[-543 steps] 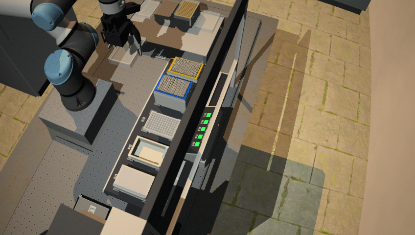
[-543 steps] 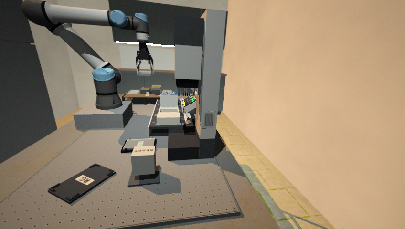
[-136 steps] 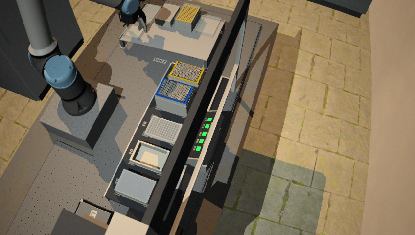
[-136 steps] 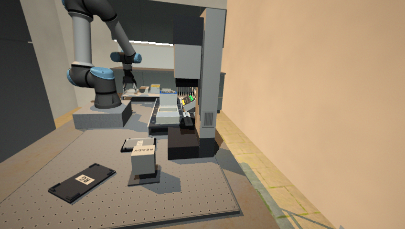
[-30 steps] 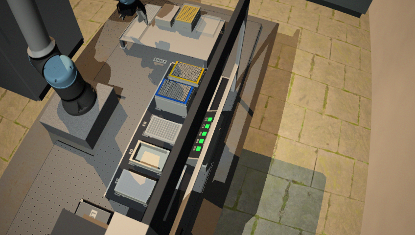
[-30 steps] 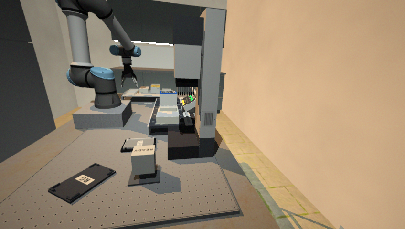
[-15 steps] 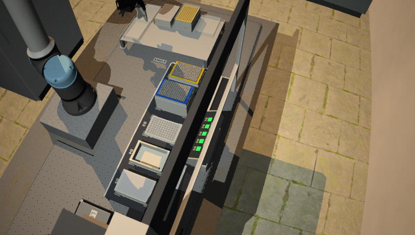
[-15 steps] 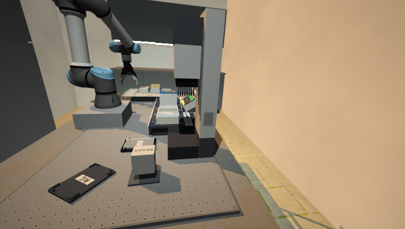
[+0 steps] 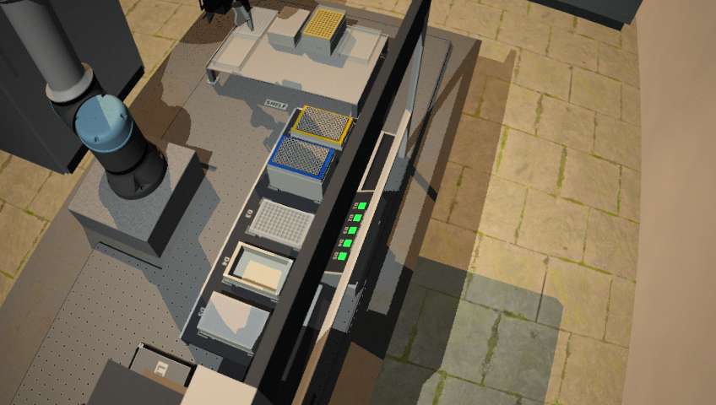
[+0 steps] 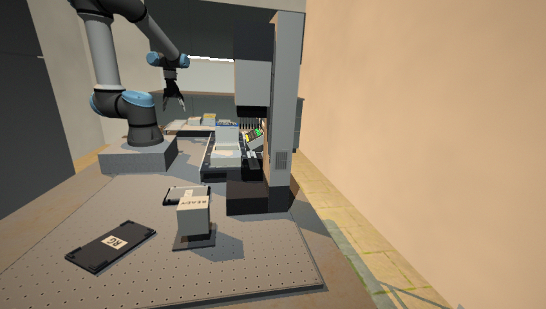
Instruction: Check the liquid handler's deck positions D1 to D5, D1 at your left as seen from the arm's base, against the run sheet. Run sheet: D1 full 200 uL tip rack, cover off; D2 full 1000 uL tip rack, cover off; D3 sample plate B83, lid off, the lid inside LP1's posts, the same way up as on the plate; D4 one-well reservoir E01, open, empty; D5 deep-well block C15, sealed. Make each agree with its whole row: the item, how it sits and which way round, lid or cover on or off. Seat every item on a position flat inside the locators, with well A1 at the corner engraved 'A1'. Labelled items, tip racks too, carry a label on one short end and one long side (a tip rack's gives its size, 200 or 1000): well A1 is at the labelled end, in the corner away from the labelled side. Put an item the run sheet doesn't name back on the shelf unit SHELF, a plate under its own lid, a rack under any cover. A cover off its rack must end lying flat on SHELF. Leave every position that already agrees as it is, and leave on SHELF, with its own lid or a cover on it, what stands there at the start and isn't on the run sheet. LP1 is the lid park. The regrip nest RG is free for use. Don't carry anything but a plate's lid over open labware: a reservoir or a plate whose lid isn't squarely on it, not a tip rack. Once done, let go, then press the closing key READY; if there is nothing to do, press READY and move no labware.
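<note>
- Hung above the grey shelf unit (image 9: 281, 75) at the far end of the perforated grey tabletop (image 9: 90, 321): black two-jaw gripper (image 10: 172, 102), jaws spread wide and released, nothing between them.
- In the top view, showed only as a dark tip at the upper edge, over the shelf's left part.
- Lay on the shelf, left to right: flat clear cover (image 9: 231, 50), clear-lidded plate (image 9: 259, 20), grey closed box (image 9: 287, 30), yellow-topped tip rack (image 9: 323, 27), second flat clear cover (image 9: 360, 44).
- Ran along the tabletop's right edge, beside the tall dark gantry (image 9: 351, 150): dark deck (image 9: 240, 220) with five positions.
- Sat at the deck's far end, nearest the shelf: orange-rimmed tip rack (image 9: 321, 125), uncovered, tips visible.
- Stood just beside it, toward the near end: blue-rimmed tip rack on a grey body (image 9: 300, 159), uncovered.
- Followed at the mark D3: clear multi-well sample plate (image 9: 281, 222), lid off.
- Sat at D4: cream-walled one-well reservoir (image 9: 257, 268), open.
- Sat at D5, nearest the front: grey deep-well block with a smooth sealed top (image 9: 233, 320).
- Glowed on the handler's panel: five green status lights (image 9: 351, 229).
- Stood near the front edge: pale block key marked READY (image 10: 193, 216), with the dark lid park tray (image 10: 186, 194) just behind it.
- Lay near the front left corner: flat black regrip nest marked RG (image 10: 111, 244).
</note>
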Available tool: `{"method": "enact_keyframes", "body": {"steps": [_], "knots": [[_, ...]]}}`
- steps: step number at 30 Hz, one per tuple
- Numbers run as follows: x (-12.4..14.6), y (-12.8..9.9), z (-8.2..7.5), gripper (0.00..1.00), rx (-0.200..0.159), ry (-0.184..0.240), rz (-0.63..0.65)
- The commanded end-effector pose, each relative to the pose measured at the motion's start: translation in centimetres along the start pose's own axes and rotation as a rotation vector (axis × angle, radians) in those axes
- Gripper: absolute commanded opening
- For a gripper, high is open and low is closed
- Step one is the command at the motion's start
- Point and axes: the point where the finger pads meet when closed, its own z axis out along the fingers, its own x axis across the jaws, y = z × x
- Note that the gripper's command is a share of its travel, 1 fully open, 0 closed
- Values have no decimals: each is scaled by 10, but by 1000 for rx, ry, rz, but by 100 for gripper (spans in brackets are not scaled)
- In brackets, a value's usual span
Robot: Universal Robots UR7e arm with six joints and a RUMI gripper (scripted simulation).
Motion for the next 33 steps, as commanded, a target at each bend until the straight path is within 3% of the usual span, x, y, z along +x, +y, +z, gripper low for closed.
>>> {"method": "enact_keyframes", "body": {"steps": [1, 33], "knots": [[0, 0, -7, 82, 1, 0, 0], [0, 0, -54, 82, 1, 0, 0]]}}
